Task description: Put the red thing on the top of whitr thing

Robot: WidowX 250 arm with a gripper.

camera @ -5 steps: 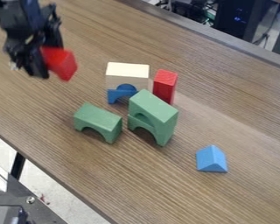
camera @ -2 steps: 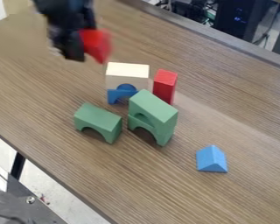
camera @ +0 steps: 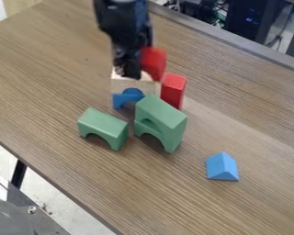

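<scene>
– Gripper (camera: 137, 72) holding anything, guys?
– Yep, clamped on a red block (camera: 154, 63), up around the white block's (camera: 131, 85) top right in the camera view. Can't tell if they're touching tbh.
– What's beside the white one?
– Another red block (camera: 173, 88), standing upright.

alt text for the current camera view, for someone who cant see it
A black robot gripper holds a red block above a white block stacked over blue pieces on a wood-grain table. Nearby are a second red block, green arched blocks and a blue wedge.
</scene>
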